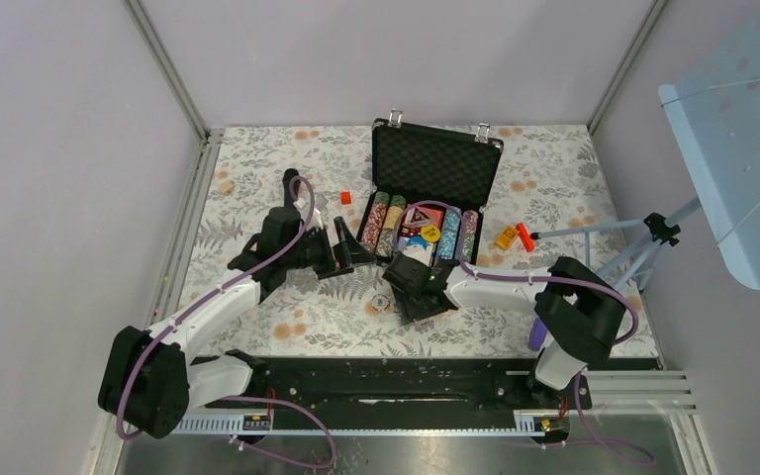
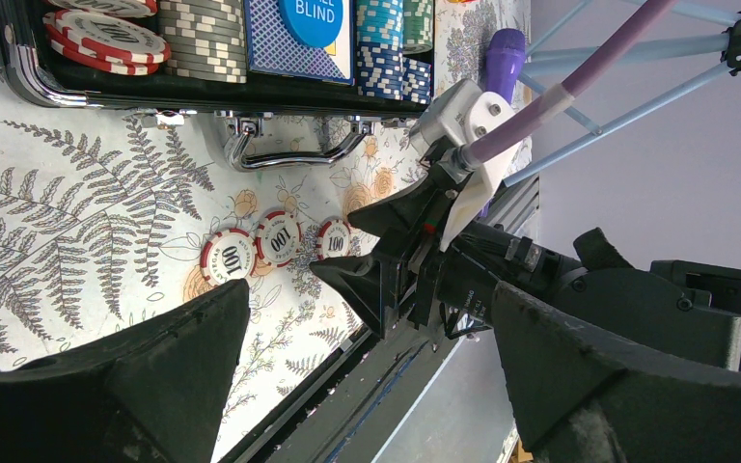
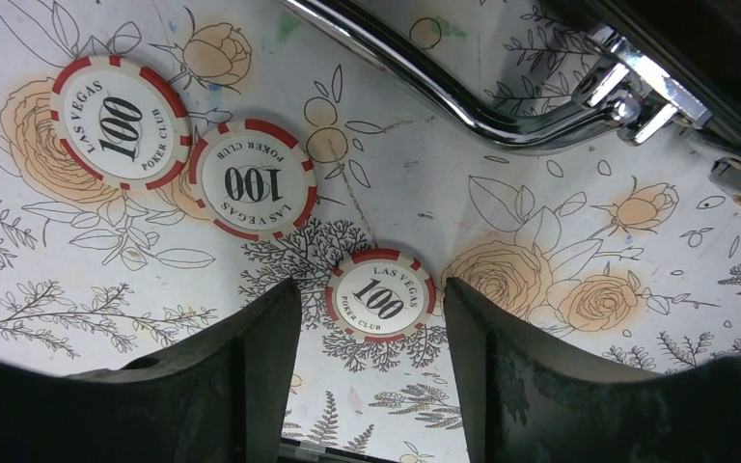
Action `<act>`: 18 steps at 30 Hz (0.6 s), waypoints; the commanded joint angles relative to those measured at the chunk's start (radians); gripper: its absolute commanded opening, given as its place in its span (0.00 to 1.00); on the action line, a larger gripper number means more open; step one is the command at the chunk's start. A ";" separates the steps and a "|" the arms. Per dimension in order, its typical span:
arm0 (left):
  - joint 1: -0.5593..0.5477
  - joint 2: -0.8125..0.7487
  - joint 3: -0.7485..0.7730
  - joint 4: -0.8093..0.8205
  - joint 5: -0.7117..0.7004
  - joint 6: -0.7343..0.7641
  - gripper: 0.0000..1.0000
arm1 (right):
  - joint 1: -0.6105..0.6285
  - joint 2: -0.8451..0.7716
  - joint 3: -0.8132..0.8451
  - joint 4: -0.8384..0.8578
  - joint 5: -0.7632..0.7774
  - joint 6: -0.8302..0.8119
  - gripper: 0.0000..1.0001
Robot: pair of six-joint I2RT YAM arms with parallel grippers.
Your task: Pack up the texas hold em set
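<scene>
Chip in hand (image 3: 378, 294): red-and-white "100", flat on the desk (image 1: 257, 178), lower middle of the right wrist view, outside the case and not yet packed.
Other loose chips: two more "100"s, (image 3: 121, 121) and (image 3: 256, 180), upper left of the same view, side by side; too close to tell whether the edges touch.
Right gripper (image 3: 370, 313): jaws parted a little wider than the chip, one finger on each side of it, nothing held.
Step, as judged: picking up this nearest chip to put it in the case.
Doing it well: bring the fingertips right down to the desk, keep the chip centred between them, and close squarely across its width. Likely to slip or flip if caught off-centre, being thin and flat. Lift straight up before turning toward the case.
Handle (image 3: 463, 101): chrome bar, upper right of the right wrist view, near the chip; best kept clear of on the way up.
Briefcase (image 1: 435, 163): open, top centre of the overhead view, foam lid upright, with chip rows (image 1: 386, 223), a card deck (image 1: 426, 216) and a yellow button (image 1: 430, 234) in the base.
Free slot: cannot tell which row has room.
Left gripper (image 1: 344, 249): jaws wide open, empty, just left of the case front in the overhead view.
</scene>
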 commanded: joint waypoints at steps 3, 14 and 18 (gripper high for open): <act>-0.003 0.003 0.032 0.031 -0.004 0.006 0.95 | 0.005 0.032 -0.060 -0.062 -0.043 0.040 0.63; -0.004 -0.002 0.021 0.030 -0.008 0.003 0.95 | 0.015 0.026 -0.065 -0.067 -0.046 0.046 0.54; -0.004 -0.007 0.019 0.030 -0.009 0.004 0.95 | 0.015 0.026 -0.069 -0.068 -0.050 0.047 0.54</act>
